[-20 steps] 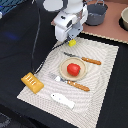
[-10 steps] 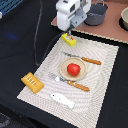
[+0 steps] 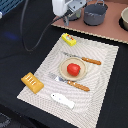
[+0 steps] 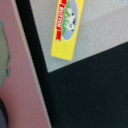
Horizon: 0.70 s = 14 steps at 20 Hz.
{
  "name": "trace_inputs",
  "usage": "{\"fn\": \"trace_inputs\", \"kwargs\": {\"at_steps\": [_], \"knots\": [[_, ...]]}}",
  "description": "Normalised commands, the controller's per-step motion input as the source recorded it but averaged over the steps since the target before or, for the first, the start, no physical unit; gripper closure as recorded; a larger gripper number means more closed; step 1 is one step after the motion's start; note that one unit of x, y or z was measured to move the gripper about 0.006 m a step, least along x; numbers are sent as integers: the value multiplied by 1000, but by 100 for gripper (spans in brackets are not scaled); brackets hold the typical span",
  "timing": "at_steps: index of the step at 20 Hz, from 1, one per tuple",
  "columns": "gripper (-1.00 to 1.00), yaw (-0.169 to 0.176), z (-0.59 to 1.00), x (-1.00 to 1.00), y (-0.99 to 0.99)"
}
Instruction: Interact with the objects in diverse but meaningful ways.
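We judge the packet [image 4: 67, 28] light, stiff and slick, best pinched across its narrow sides. It lies flat at the mat [image 3: 102, 65] corner, below our gripper [image 3: 67, 9], whose jaws we cannot see; nothing appears held.

glossy plastic yellow packet [image 4: 66, 29] on a woven cloth placemat [image 3: 102, 70]; matt orange ridged block [image 3: 32, 82]; smooth shiny red ball [image 3: 74, 69].
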Motion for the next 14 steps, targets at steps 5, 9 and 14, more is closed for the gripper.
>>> {"fn": "trace_inputs", "kwargs": {"at_steps": [5, 9, 14], "knots": [[-100, 0, 0, -335, -954], [-100, 0, -1, -243, -966], [-100, 0, -1, -190, -966]]}}
